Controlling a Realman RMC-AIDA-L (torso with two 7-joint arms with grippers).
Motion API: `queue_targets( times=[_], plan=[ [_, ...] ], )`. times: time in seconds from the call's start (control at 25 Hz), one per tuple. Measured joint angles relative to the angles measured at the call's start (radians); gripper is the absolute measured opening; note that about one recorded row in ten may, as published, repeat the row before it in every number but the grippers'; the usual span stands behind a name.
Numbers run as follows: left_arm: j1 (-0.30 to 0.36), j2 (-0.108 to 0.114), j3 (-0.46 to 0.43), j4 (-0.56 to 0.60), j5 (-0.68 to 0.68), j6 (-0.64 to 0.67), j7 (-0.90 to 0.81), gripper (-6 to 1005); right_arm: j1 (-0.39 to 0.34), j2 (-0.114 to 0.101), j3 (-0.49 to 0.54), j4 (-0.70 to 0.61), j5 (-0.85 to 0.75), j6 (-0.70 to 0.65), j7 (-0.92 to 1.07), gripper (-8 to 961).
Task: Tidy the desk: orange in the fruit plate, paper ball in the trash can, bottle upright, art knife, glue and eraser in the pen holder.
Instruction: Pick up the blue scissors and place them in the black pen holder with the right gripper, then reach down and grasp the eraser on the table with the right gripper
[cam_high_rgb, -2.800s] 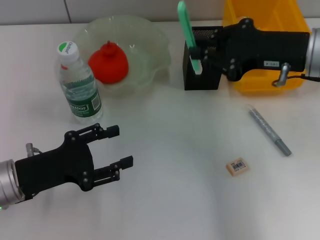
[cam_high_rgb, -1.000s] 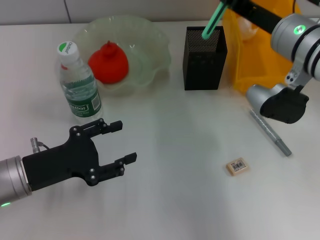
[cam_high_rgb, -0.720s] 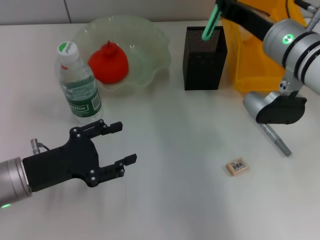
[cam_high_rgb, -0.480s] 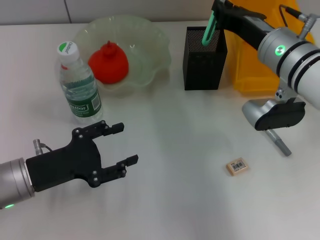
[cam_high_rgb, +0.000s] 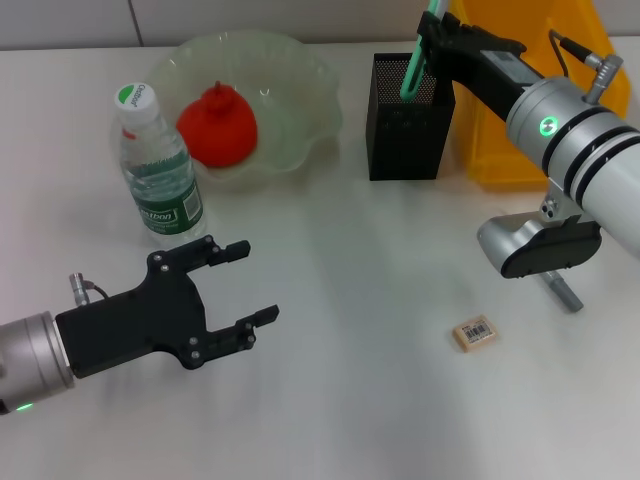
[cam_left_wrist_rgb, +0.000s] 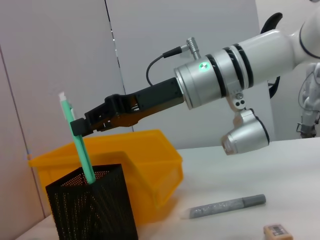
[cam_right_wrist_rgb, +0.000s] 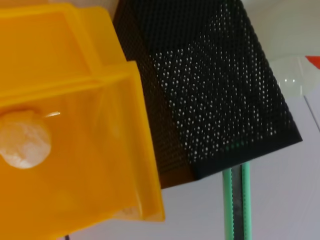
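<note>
My right gripper is shut on the green art knife, which leans with its lower end inside the black mesh pen holder. In the left wrist view the same gripper holds the knife above the holder. The orange lies in the clear fruit plate. The bottle stands upright. The paper ball rests in the yellow trash can. The grey glue and the eraser lie on the desk. My left gripper hovers open at the front left.
The yellow trash can stands directly right of the pen holder. My right arm's silver elbow hangs over the upper end of the glue stick. The white desk stretches between my left gripper and the eraser.
The right arm has swung in toward the desk's middle, its elbow now covering part of the glue. The knife has sunk a little deeper into the holder. The left gripper has edged slightly right.
</note>
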Motion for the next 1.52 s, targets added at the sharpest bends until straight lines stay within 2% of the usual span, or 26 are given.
queue_targets(
  times=[0.6, 0.76, 0.84, 1.0, 1.16, 1.24, 1.52],
  plan=[
    [-0.019, -0.002, -0.003, -0.065, -0.015, -0.033, 0.121, 718, 0.013, 0.000, -0.054, -0.124, 0.007, 0.181, -0.007, 354],
    [-0.022, -0.002, -0.001, -0.079, -0.016, -0.035, 0.115, 718, 0.014, -0.003, -0.061, -0.118, 0.008, 0.199, 0.083, 461],
    [-0.022, -0.002, -0.001, -0.087, -0.015, -0.034, 0.112, 718, 0.009, -0.005, -0.059, -0.090, 0.008, 0.200, 0.159, 514],
    [-0.022, -0.001, -0.003, -0.097, -0.015, -0.021, 0.093, 718, -0.009, -0.009, -0.034, 0.006, 0.008, 0.158, 0.391, 514],
    [-0.020, 0.001, -0.004, -0.097, -0.015, -0.007, 0.054, 718, -0.015, -0.011, 0.044, 0.062, 0.008, 0.098, 0.679, 514],
    [-0.016, -0.001, -0.005, -0.100, -0.015, 0.028, -0.026, 718, -0.021, -0.015, 0.075, 0.075, 0.003, 0.092, 0.821, 514],
    [-0.010, 0.002, -0.030, -0.100, -0.017, 0.090, -0.063, 718, -0.044, -0.046, 0.151, 0.123, 0.000, 0.078, 1.336, 513]
  ],
)
